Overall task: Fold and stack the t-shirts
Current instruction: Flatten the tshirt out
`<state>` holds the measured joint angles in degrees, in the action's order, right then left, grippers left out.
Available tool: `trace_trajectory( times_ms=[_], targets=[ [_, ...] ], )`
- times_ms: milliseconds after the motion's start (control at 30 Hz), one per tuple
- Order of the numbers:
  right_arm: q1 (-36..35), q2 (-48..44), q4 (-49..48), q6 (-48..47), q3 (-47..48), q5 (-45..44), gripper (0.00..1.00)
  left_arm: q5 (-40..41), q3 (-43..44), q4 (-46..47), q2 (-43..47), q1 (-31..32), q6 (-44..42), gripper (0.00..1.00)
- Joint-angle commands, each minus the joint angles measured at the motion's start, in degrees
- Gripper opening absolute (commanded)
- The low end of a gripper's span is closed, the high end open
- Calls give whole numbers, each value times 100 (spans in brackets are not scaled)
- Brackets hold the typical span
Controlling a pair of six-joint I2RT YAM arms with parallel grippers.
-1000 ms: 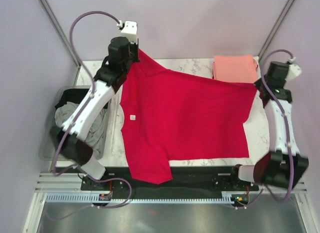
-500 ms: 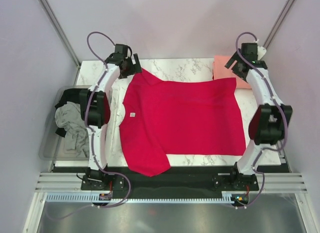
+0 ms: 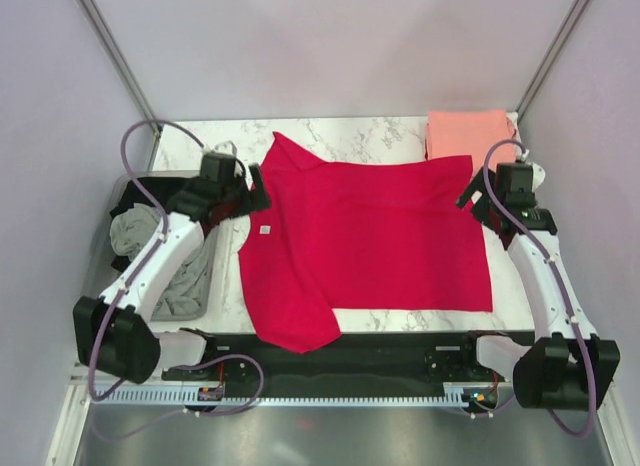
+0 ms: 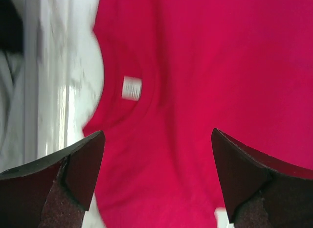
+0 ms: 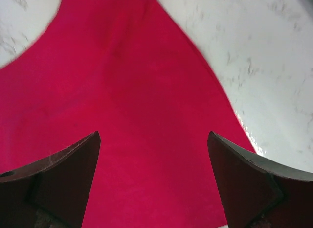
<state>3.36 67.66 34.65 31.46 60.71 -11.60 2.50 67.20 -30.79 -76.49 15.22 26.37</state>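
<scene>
L claw: the left claw point(image 4: 156, 140) is released, fingers wide apart, nothing between them.
Under L claw: neck opening of the red t-shirt point(image 3: 370, 236), with its white label point(image 4: 131, 87) just past the gap of the fingers. Touching the cloth or above it: cannot tell.
R claw: the right claw point(image 5: 153, 140) is also released, fingers wide, holding nothing.
Under R claw: the far right corner part of the red t-shirt; bare marble shows on both sides of the cloth in the wrist view.
Red t-shirt, position: spread flat on the worktop point(image 3: 360, 134), between the two claws. Neck to the left, hem to the right. One sleeve points to the far left, the other hangs over the near edge.
Pink t-shirt: the pink t-shirt point(image 3: 468, 136) lies folded at the far right corner of the worktop, beyond the right claw. The red corner meets its near edge; overlap or only touch, cannot tell.
Bin: a clear bin point(image 3: 98, 286) stands left of the worktop, behind the left arm.
In bin: the grey t-shirt point(image 3: 130, 234), crumpled, and the black t-shirt point(image 3: 145, 186) at the far end, partly hidden.
</scene>
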Motion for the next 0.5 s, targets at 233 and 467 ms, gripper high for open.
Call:
trace_trajectory(
  times_ms=[233,467],
  targets=[
    [-28,-1466,225,290,-1684,1423,98,902,-2446,-2195,2585,2668,2641,86],
    [-63,-1993,419,597,-2282,1195,98,391,-3265,-2177,2823,3829,3637,78]
  ],
)
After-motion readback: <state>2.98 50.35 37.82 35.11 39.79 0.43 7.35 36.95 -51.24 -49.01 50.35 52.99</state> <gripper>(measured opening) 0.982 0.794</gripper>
